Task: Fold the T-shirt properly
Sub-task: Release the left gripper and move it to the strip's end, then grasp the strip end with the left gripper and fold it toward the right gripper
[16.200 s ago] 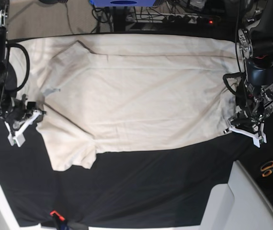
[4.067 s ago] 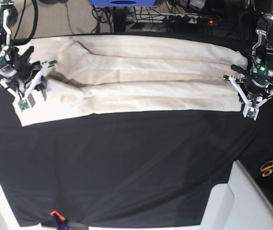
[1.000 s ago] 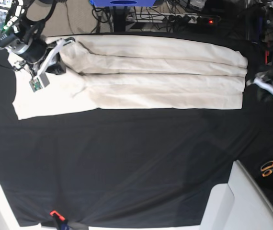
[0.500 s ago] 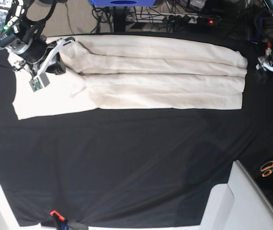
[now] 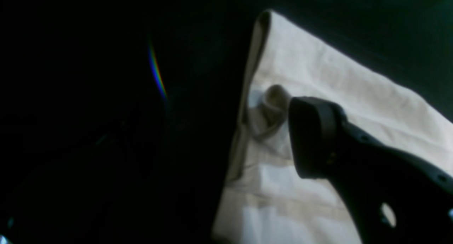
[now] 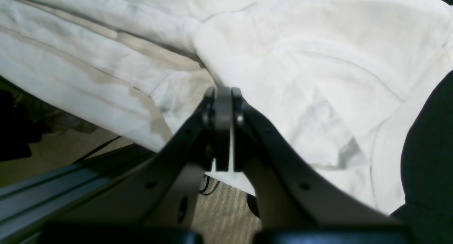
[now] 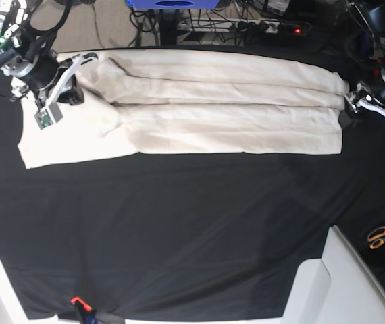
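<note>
At the far left of the base view we find the right gripper (image 7: 56, 94) over the sleeve end of the T-shirt (image 7: 213, 108). Its wrist view shows the two fingers pressed flat together with no gap; a thin pale sheet edge seems to sit between them, but we cannot tell for certain whether cloth is pinched. We judge that this arm stays at the shoulder region to anchor or reposition the sleeve, which spreads flat toward the near edge of the black table cover (image 7: 179, 229).

The T-shirt lies along the far side of the table as a long, narrow, layered band, running from the sleeve at the left to the hem end at the right. We judge the lengthwise folds to be largely in place, with the crosswise folds not yet made.

At the right, the left gripper (image 7: 375, 108) hangs just beside the hem end, apart from it. Its wrist view shows only one dark finger (image 5: 311, 137) above the stacked fabric edges, so the jaws stand wide and carry nothing. Orange-handled scissors (image 7: 381, 236) lie at the right margin, seen only from the base.
</note>
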